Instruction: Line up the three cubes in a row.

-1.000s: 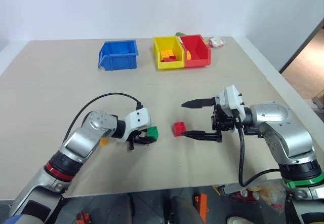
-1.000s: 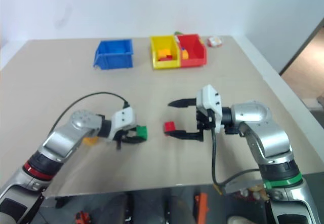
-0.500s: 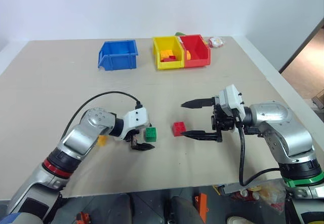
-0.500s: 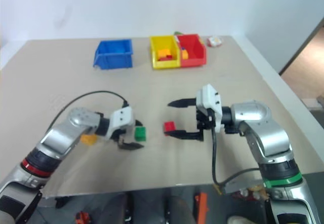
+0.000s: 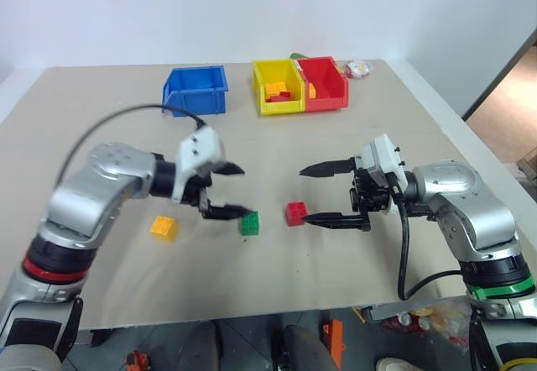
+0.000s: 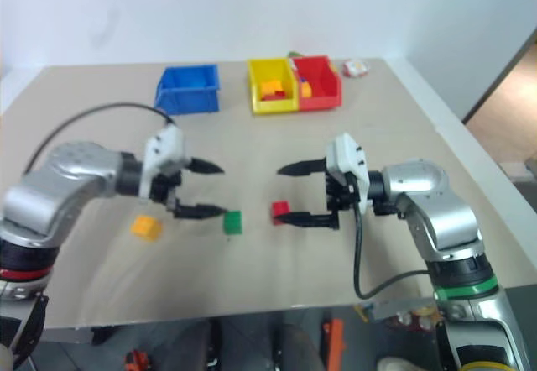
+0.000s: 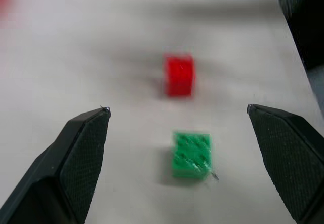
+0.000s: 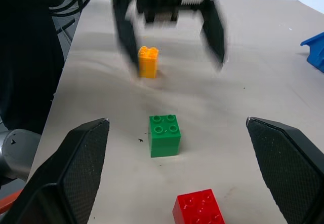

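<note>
- On your left, the yellow-orange cube (image 5: 163, 227) sits alone on the tabletop (image 5: 101, 136), well left of the other two cubes.
- Your left pincer (image 5: 236, 190) hangs above the tabletop with its two black fingers spread wide and nothing between them; its lower fingertip is just up and left of the green cube (image 5: 249, 223), apart from it.
- The green cube rests flat on the tabletop, studs up, between the yellow-orange cube and the red cube (image 5: 295, 213).
- The red cube lies just right of the green one and a little farther from you, with a small gap between them, so you see the three cubes in a rough line across the tabletop, unevenly spaced.
- Your right pincer (image 5: 304, 195) points left, with its fingers spread wide and empty; its lower fingertip is just beside the red cube's right side, and you cannot tell whether they touch.
- At the far edge you see a blue bin (image 5: 197, 91), then a yellow bin (image 5: 278, 86) holding small bricks, touching a red bin (image 5: 324, 82).
</note>
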